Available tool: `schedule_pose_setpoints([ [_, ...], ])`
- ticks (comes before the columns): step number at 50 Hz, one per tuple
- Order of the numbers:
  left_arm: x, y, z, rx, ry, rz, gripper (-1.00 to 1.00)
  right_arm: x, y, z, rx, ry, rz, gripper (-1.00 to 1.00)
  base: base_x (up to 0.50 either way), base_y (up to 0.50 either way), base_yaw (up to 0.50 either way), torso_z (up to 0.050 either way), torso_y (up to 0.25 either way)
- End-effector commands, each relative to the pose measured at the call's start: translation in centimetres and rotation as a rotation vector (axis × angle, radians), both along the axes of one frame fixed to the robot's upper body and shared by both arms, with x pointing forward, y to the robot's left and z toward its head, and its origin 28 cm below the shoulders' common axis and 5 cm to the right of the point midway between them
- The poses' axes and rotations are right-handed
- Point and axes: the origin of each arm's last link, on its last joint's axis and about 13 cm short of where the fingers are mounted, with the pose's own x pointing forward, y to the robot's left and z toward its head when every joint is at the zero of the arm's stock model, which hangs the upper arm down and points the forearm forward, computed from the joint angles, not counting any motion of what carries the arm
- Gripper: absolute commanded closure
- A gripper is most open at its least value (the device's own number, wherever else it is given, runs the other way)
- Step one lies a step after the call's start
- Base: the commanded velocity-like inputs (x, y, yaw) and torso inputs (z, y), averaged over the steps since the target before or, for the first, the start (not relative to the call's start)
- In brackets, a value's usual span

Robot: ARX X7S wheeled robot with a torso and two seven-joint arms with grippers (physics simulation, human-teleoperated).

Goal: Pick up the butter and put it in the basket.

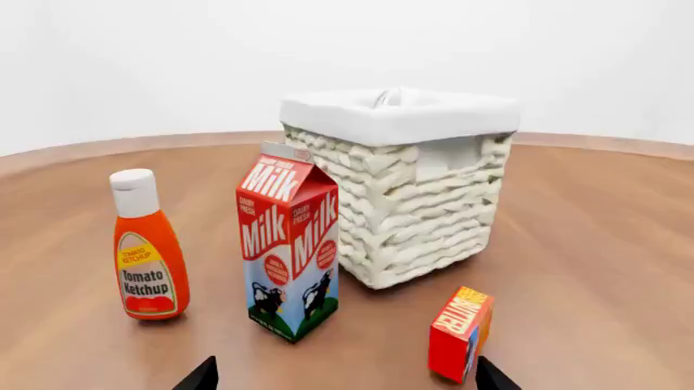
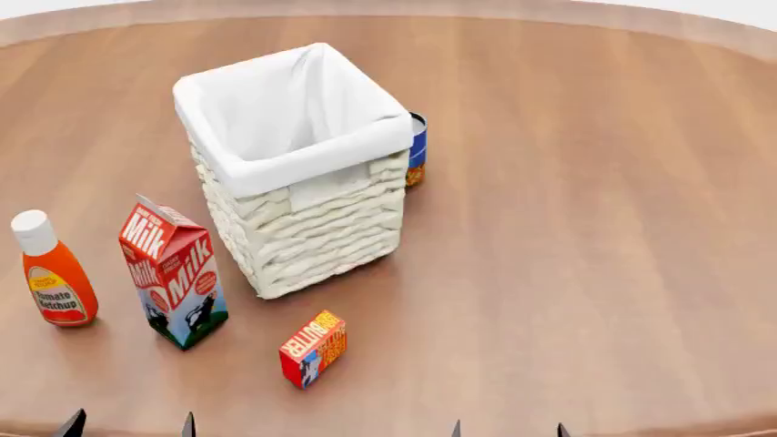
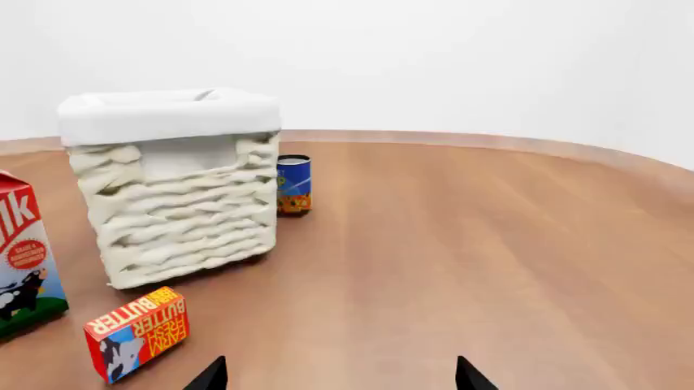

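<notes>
The butter (image 2: 313, 349) is a small red and orange-yellow box lying on the wooden table in front of the basket (image 2: 291, 168), a tall cream wicker basket with a white cloth liner. It also shows in the left wrist view (image 1: 460, 333) and the right wrist view (image 3: 138, 332). The basket shows there too (image 1: 418, 195) (image 3: 179, 187). My left gripper (image 2: 127, 426) is open and empty at the near table edge; in its wrist view (image 1: 344, 378) the butter sits just inside one fingertip. My right gripper (image 2: 507, 430) (image 3: 340, 375) is open and empty, to the right of the butter.
A red-white-blue milk carton (image 2: 174, 273) stands left of the butter, with an orange ketchup bottle (image 2: 53, 270) further left. A blue can (image 2: 417, 150) stands behind the basket's right side. The round table's far edge (image 2: 680, 23) curves behind.
</notes>
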Motion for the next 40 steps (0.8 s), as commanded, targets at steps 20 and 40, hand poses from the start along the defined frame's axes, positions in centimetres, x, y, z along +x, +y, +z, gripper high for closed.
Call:
schedule_pose_setpoints([
  [20,-0.1,-0.4,0.4,-0.002,-0.001,-0.028,-1.0,0.5,0.1,-0.3,-0.057,0.019,-0.056,-1.0,0.0,0.0,0.0,0.0,0.0],
  [40,-2.6,-0.6,9.2,-0.04,-0.246,-0.075,-1.0,-1.2,0.3,10.1,-0.178,-0.293,-0.121,-1.0,0.0,0.0,0.0,0.0,0.0],
])
